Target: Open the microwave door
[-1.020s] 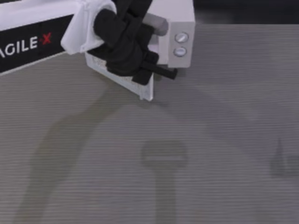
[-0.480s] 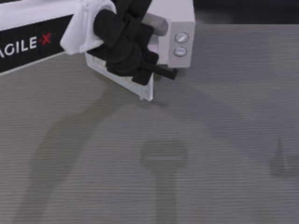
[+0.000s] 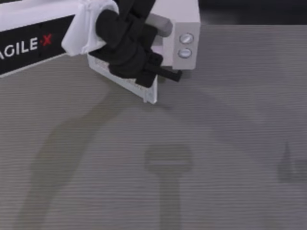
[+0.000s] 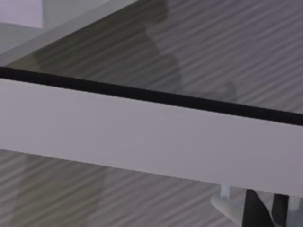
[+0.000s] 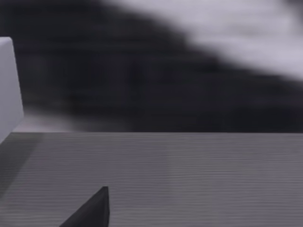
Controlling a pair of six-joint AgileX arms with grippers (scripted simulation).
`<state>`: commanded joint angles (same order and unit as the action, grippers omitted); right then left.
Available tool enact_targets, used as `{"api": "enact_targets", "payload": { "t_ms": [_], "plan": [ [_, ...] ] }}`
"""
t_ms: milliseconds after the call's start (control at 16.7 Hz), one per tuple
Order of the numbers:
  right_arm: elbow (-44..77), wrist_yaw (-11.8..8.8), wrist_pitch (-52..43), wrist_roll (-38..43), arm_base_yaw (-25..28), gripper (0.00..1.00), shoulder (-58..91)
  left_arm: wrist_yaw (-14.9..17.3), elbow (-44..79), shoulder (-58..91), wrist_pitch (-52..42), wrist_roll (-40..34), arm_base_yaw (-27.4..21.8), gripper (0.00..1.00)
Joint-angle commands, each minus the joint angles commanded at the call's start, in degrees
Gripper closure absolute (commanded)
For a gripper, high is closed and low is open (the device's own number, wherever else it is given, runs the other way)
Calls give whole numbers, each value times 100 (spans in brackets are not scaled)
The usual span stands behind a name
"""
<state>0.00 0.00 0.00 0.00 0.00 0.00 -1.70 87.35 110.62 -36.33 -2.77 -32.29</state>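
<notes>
The microwave [image 3: 178, 24] sits at the far edge of the table, left of centre in the top view, and the microwave door [image 3: 125, 82] already stands partly swung out from it, its long edge running diagonally from a hinge on the left toward its free end nearer me. My left gripper [image 3: 165, 73] is right at that free end, black fingers pointing toward the knob panel; I cannot tell whether they are clamped on anything. I judge the next pull must sweep leftward around the hinge; my right arm is out of the top view.
</notes>
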Motion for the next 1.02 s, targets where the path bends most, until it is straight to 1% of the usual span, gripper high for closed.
{"api": "enact_targets", "payload": {
  "t_ms": [360, 480, 840, 1020],
  "plan": [
    [0, 0, 0, 0, 0, 0, 0, 0, 0, 0, 0, 0, 0, 100],
    [0, 0, 0, 0, 0, 0, 0, 51, -31, 5, 6, -4, -24, 100],
    [0, 0, 0, 0, 0, 0, 0, 433, -522, -367, 105, 746, 226, 100],
    [0, 0, 0, 0, 0, 0, 0, 473, -557, -418, 129, 810, 251, 100]
  ]
}}
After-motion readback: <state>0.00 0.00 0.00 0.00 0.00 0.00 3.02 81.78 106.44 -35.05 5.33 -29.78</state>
